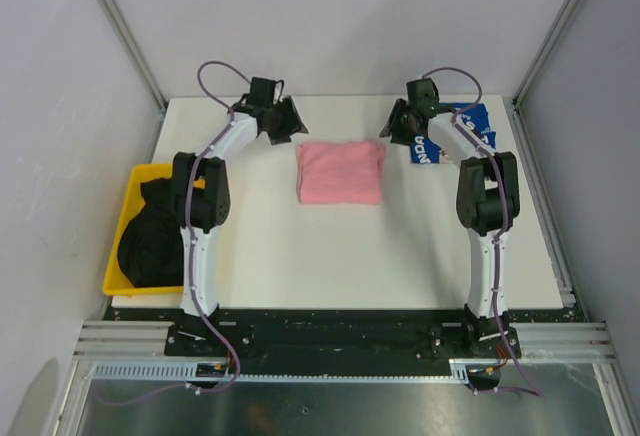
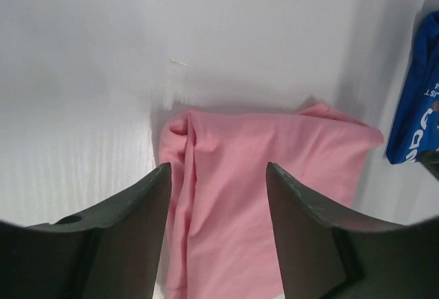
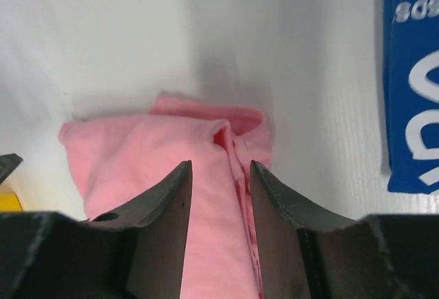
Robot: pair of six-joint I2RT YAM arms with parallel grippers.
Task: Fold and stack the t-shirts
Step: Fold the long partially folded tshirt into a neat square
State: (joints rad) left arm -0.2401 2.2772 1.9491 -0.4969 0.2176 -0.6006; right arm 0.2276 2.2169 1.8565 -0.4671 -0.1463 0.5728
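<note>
A pink t-shirt [image 1: 340,172] lies folded into a rectangle at the middle of the white table. My left gripper [image 1: 289,125] hovers just off its far left corner, jaws open and empty; the pink cloth [image 2: 274,155] shows between and beyond its fingers [image 2: 130,217]. My right gripper [image 1: 398,130] hovers at the far right corner, jaws open with a narrower gap, over the pink fold [image 3: 137,148]. A royal-blue t-shirt [image 1: 470,126] with white lettering lies folded at the back right, partly hidden by the right arm. Black t-shirts [image 1: 150,236] are piled in the bin.
A yellow plastic bin [image 1: 122,218] sits at the table's left edge beside the left arm. The blue shirt shows at the right edge of the left wrist view [image 2: 417,107] and the right wrist view [image 3: 411,73]. Grey walls enclose the table [image 1: 300,246].
</note>
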